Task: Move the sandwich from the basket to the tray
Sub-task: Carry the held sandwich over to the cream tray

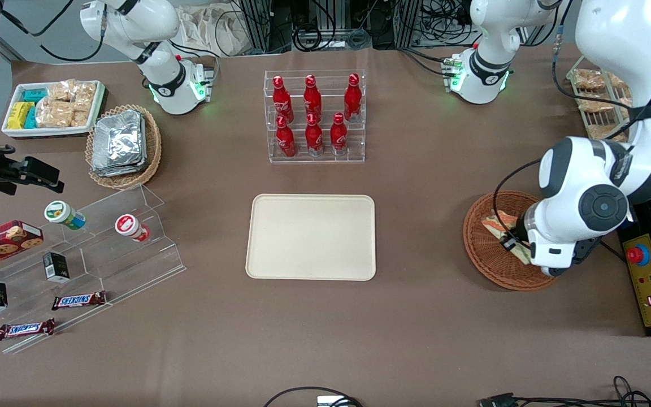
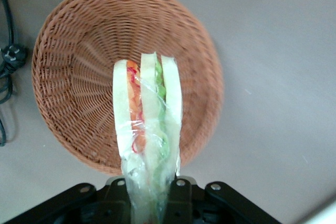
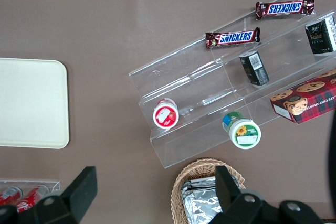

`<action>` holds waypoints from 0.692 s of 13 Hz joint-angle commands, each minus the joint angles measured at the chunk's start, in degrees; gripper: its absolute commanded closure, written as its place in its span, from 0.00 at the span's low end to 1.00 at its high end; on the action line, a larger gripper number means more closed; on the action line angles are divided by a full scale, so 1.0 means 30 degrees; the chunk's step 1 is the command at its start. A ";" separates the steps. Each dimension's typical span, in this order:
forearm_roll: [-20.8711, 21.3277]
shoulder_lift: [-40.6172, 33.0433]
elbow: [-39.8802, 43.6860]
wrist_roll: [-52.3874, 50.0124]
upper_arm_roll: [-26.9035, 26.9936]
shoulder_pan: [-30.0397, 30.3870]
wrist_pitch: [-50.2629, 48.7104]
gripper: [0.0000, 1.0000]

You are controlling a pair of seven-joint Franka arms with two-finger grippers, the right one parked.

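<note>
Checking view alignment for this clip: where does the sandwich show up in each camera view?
Front view: sandwich in the basket, partly hidden by the left arm; gripper partly visible.
Left wrist view: sandwich upright in the gripper, above the basket.
Right wrist view: not in it.
Shared landmark: the reddish-brown basket.

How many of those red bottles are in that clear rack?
6 red bottles in the clear acrylic rack: upper row; lower row. The claw holds a wrapped wedge sandwich over the reddish-brown wicker basket.
</note>
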 commanded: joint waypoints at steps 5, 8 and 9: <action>0.0024 0.4179 0.5432 0.5591 -0.1403 -0.3780 -0.0686 1.00; 0.0403 0.6992 0.5935 0.5271 -0.1436 -0.6678 0.2436 1.00; 0.0463 0.7405 0.5732 0.4980 -0.1348 -0.7267 0.3581 1.00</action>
